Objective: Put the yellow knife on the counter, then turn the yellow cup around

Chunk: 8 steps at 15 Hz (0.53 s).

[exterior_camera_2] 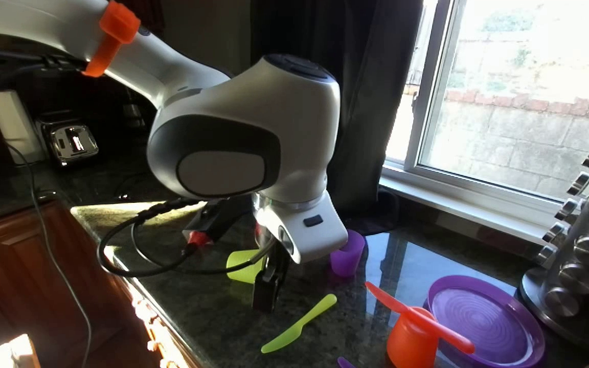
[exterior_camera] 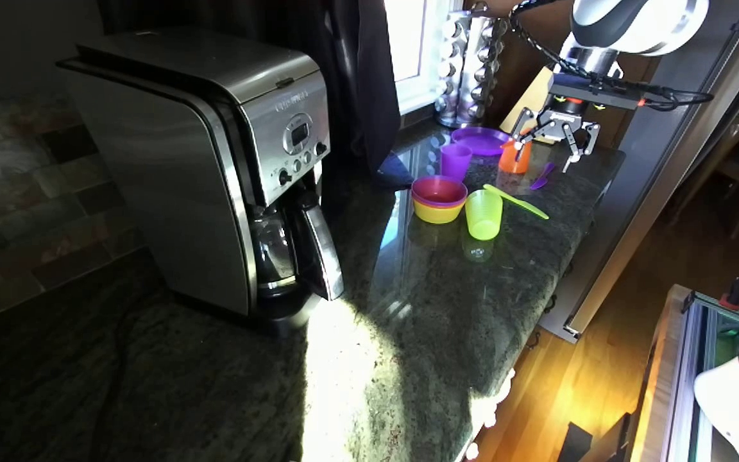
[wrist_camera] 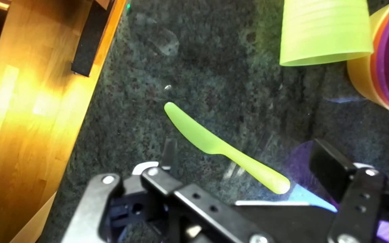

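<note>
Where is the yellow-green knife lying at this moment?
The yellow-green knife lies on the dark countertop near the middle of the wrist view, below and to the left of the yellow-green cup, apart from it.

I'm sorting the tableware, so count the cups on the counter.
3 in view: the yellow cup beside the stacked bowls, the purple cup between those bowls and the purple plate, and the orange cup beside that plate. Any more nested inside could be hidden.
</note>
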{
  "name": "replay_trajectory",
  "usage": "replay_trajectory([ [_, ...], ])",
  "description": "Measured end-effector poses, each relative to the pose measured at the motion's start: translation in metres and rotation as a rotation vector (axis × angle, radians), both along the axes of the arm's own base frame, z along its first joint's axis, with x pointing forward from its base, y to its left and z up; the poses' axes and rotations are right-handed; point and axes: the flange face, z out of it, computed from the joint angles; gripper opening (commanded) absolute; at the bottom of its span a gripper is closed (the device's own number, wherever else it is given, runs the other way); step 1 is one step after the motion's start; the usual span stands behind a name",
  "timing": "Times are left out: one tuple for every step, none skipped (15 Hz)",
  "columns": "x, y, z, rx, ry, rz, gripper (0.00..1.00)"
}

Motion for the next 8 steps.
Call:
replay_trajectory([
  [0.002,0.001,0.000,0.019,0.019,0.008,1.00],
  [0.004,0.001,-0.002,0.037,0.039,0.017,1.00],
  [0.006,0.002,-0.005,0.052,0.057,0.024,1.00],
  [0.009,0.002,-0.008,0.064,0.074,0.029,1.00],
  [0.013,0.002,-0.011,0.075,0.088,0.033,1.00],
  [0.016,0.002,-0.015,0.085,0.104,0.037,1.00],
  [0.021,0.002,-0.019,0.096,0.118,0.041,1.00],
  [0.025,0.003,-0.024,0.107,0.132,0.043,1.00],
])
